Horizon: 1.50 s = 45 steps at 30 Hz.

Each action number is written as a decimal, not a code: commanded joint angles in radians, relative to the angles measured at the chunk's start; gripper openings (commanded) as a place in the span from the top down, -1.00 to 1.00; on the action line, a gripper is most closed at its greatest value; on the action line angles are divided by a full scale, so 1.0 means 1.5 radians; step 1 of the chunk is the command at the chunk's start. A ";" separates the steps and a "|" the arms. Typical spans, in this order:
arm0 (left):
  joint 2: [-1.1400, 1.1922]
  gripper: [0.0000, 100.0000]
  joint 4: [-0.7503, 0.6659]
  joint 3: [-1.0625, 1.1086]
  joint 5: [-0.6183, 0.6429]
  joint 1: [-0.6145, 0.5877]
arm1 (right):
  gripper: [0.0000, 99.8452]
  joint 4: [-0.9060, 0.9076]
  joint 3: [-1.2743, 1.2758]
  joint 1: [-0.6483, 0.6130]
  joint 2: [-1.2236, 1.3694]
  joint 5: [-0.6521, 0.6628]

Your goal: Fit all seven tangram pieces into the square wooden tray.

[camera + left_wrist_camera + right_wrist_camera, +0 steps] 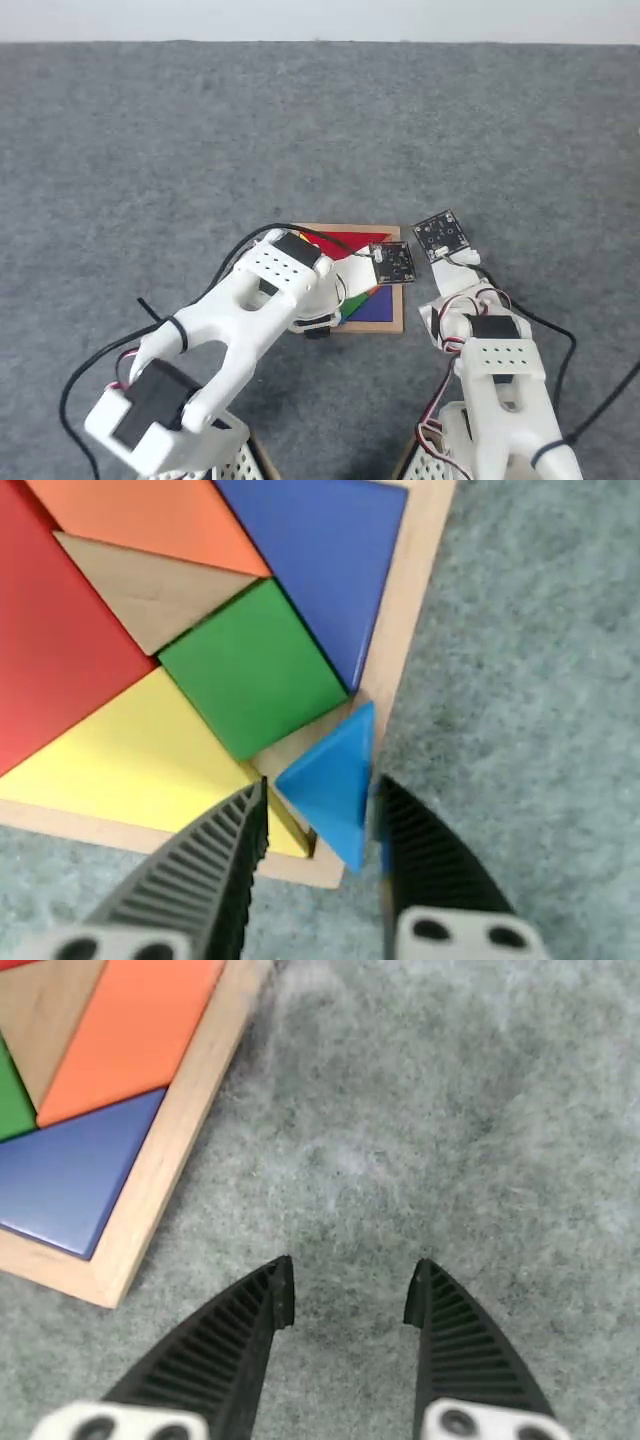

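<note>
Left pincer (320, 792) is letting go of the light blue triangle (332, 780), leaving it tilted over the last bare gap at the tray (415, 610) corner, between the green square (250, 665) and the rim, probably to seat it edge-first. Right pincer (350, 1282), jaws apart, hangs over the counter (450, 1110) just beside the tray, likely keeping clear. The left wrist view shows that gap; in the high view the arm hides it
</note>
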 commanded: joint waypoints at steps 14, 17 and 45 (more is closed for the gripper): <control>-0.101 0.62 0.039 -0.067 0.037 -0.065 | 0.63 -0.004 -0.005 0.008 -0.023 0.006; -0.196 0.62 0.066 -0.095 0.109 -0.106 | 0.63 0.031 -0.020 0.008 -0.032 0.002; -0.942 0.62 -0.330 0.641 0.494 -0.211 | 0.98 0.230 0.194 0.077 -0.651 -0.054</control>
